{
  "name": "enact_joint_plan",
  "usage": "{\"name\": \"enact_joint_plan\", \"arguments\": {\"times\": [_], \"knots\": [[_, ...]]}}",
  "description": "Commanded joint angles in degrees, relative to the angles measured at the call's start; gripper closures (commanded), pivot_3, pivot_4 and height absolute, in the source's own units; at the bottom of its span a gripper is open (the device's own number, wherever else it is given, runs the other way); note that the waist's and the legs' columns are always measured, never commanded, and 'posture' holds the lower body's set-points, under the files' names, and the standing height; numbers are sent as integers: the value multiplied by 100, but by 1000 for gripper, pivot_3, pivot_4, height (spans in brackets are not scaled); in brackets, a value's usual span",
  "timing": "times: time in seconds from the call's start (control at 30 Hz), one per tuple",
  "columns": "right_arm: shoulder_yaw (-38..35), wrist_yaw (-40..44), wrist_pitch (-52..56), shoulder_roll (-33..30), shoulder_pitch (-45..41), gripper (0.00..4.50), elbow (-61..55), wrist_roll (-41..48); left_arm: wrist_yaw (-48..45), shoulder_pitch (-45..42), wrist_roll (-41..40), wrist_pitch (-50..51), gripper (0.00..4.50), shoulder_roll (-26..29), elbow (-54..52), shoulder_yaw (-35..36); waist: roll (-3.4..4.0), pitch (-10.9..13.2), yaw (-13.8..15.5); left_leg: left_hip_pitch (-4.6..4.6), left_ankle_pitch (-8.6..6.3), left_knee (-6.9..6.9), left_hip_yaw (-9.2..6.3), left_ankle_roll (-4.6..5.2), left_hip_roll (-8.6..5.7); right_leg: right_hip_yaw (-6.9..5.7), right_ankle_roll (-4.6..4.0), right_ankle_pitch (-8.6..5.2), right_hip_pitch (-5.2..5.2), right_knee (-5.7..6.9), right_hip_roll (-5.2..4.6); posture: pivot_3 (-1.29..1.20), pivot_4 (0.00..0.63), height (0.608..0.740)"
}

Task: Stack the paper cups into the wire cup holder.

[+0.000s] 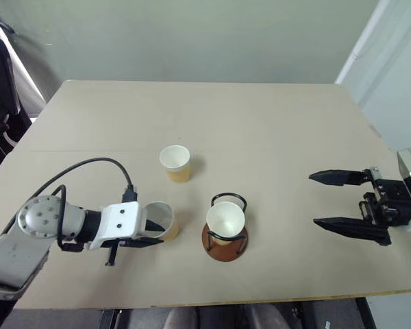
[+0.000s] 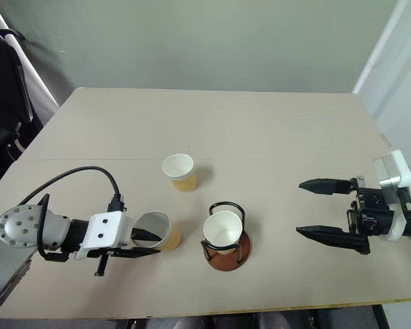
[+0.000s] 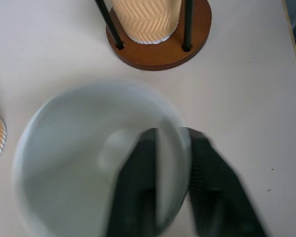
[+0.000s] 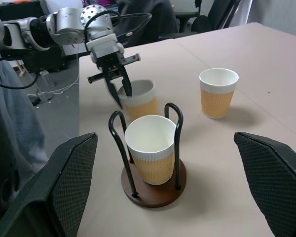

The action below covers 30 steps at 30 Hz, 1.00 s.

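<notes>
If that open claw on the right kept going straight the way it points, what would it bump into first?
Most likely the cup standing in the wire holder. The right gripper points across the table toward it, and its own camera has that cup dead ahead between the fingers, though height is hard to judge.

The left gripper [image 1: 153, 233], two black fingers on a white wrist block, is pinching the rim of a pale yellow-orange paper cup [image 1: 163, 221]. The right gripper [image 1: 332, 200] is hovering with fingers spread wide, pointing left.
</notes>
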Motion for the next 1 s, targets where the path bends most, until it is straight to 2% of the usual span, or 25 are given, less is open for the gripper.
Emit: {"name": "enact_joint_plan", "arguments": {"times": [0.03,0.3,0.53,0.7,0.9,1.0], "knots": [[-163,-37,-65,-120,4,0,-164,100,-186,-145,-226,45,4490,90,36,104,0,0,0,1,0,0,0,-1,2,0,0,0,0,0,3,0,150,740],[-182,-129,-46,-135,93,0,-264,168,-577,-310,-911,608,4490,287,19,340,0,0,0,2,-5,0,0,-5,5,3,-2,-2,-2,-1,7,0,150,740],[-215,-243,-28,-143,162,0,-367,261,-880,-2214,-2322,1743,4490,395,534,506,-3,1,54,1,-7,7,-4,-1,4,3,-2,-2,0,5,6,0,150,740],[-348,-316,-60,-152,323,0,-442,238,-1489,-3842,-2272,1648,4490,245,1113,-99,-3,1,54,0,-1,6,-3,-19,4,3,-2,-2,-2,2,7,0,150,740],[-502,-436,-54,-162,486,0,-586,280,-1916,-4658,-2631,1447,4490,-236,643,-1278,-3,1,64,-5,-1,12,-2,-18,2,5,2,-4,3,-7,6,0,150,740],[-593,-490,-58,-172,605,0,-664,275,-1916,-5100,-2509,1073,4490,-520,769,-1928,-8,4,72,-10,-1,20,-2,-19,3,5,12,-9,2,-7,7,0,150,740]]}}
